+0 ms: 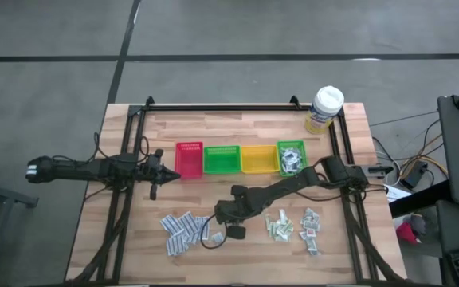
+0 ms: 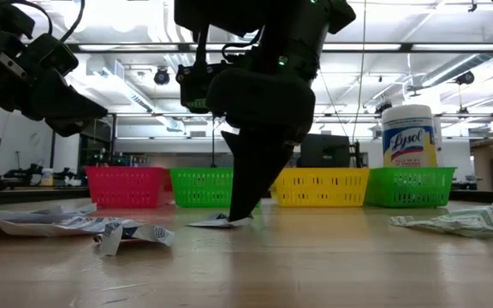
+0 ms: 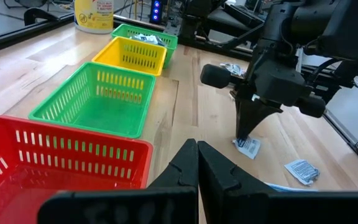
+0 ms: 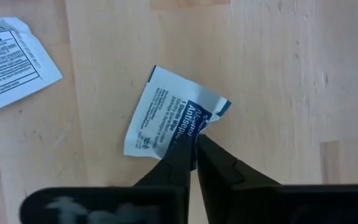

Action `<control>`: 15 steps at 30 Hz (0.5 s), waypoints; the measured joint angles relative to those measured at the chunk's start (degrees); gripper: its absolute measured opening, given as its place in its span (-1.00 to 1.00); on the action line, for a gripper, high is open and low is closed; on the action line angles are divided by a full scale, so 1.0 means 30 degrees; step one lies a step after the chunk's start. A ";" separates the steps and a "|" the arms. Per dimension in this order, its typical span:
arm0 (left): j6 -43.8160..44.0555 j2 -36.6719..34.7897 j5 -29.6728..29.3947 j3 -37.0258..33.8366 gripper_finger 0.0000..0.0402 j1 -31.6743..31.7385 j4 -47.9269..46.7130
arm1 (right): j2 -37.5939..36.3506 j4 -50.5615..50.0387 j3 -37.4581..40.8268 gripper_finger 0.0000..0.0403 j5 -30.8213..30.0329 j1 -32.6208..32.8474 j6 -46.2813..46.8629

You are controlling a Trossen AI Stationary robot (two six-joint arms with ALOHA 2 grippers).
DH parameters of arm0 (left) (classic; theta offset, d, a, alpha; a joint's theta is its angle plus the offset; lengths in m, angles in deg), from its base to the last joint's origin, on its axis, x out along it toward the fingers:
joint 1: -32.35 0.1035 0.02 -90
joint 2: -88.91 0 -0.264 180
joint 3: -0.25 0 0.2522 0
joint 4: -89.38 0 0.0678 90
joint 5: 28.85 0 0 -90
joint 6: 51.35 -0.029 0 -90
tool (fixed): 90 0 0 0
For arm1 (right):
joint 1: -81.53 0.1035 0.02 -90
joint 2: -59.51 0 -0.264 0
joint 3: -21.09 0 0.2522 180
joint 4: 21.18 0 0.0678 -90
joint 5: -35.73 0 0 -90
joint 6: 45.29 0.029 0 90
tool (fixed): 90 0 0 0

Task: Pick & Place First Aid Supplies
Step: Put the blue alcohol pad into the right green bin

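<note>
My right gripper (image 4: 194, 140) points steeply down near the table's front middle, shut on a small white-blue sachet (image 4: 166, 115) that lies on the wood; in the low view the sachet (image 2: 216, 222) shows at the fingertips. Other first aid supplies lie in loose piles: white-blue ones (image 1: 182, 231), pale green ones (image 1: 279, 227) and white-red ones (image 1: 311, 231). Another sachet (image 4: 11, 62) lies close by. My left gripper (image 3: 197, 158) hangs shut above the table beside the red bin (image 1: 189, 159), holding nothing. My right gripper pinches the sachet between its two fingertips at the blue-printed edge near one corner (image 4: 199, 123). The fingers come from above, slanting steeply down. The sachet lies flat on the table, and the pinched corner is crumpled.
Behind the work spot a row of bins stands: red, green (image 1: 221, 159), yellow (image 1: 258, 158) and a second green one (image 1: 291, 157) that holds several sachets. A yellow wipes tub (image 1: 323, 109) stands at the far right corner. Bare wood lies around the pinched sachet.
</note>
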 joint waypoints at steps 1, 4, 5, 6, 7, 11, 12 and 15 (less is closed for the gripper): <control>0.0000 0.0000 -0.0007 0.0000 -1.00 0.0000 0.0000 | 0.0000 -0.0007 0.0006 -0.94 -0.0017 0.0000 -0.0013; 0.0000 0.0000 -0.0007 0.0000 -1.00 0.0000 0.0000 | 0.0000 -0.0021 0.0012 -0.95 -0.0086 0.0000 -0.0057; 0.0000 0.0000 -0.0007 0.0000 -1.00 -0.0004 0.0000 | 0.0000 -0.0021 0.0013 -0.96 -0.0086 0.0000 -0.0063; 0.0000 -0.0005 -0.0005 0.0000 -1.00 0.0000 0.0000 | 0.0000 -0.0021 0.0013 -0.96 -0.0086 0.0000 -0.0064; 0.0000 -0.0003 0.0000 0.0000 -1.00 0.0000 0.0000 | -0.0020 -0.0021 0.0018 -0.96 -0.0086 0.0000 -0.0064; 0.0000 -0.0007 -0.0007 0.0000 -1.00 0.0000 0.0007 | -0.0175 -0.0143 0.0057 -0.96 -0.0086 0.0000 -0.0064; 0.0000 -0.0007 -0.0007 0.0000 -1.00 0.0000 0.0001 | -0.0215 -0.0231 0.0065 -0.96 -0.0086 0.0000 -0.0068; 0.0007 -0.0007 -0.0007 0.0000 -1.00 -0.0006 0.0007 | -0.0505 -0.0700 0.0108 -0.96 -0.0279 0.0007 -0.0070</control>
